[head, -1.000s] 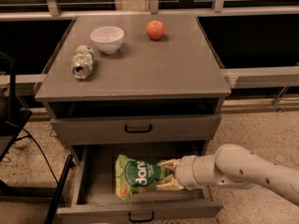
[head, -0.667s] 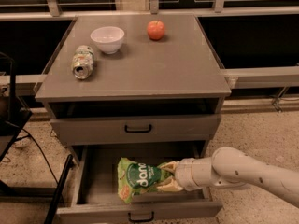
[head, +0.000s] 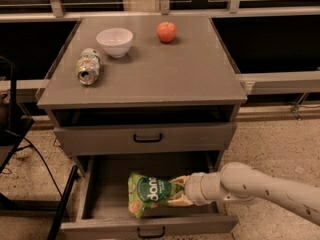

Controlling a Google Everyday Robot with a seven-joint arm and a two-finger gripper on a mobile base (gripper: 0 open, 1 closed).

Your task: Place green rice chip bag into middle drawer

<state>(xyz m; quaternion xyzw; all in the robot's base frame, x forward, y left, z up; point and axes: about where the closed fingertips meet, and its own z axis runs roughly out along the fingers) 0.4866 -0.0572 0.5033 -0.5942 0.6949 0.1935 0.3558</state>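
The green rice chip bag (head: pixel 149 194) lies lengthwise inside the pulled-out middle drawer (head: pixel 105 184), low in the camera view, with its white lettering facing up. My gripper (head: pixel 181 194) reaches in from the right at the end of my white arm (head: pixel 260 186). It is shut on the bag's right end. The bag's lower edge sits close to the drawer's front panel (head: pixel 150 228). I cannot tell whether the bag rests on the drawer floor or hangs just above it.
On the cabinet top (head: pixel 165 69) stand a white bowl (head: pixel 115 41), a red apple (head: pixel 166 32) and a crushed soda can (head: pixel 88 67). The drawer above (head: pixel 147 138) is closed. A black stand and cables (head: pixel 15 134) are at the left.
My gripper and the bag have sunk lower into the drawer, and the bag shows a little further to the right. Nothing on the cabinet top has moved.
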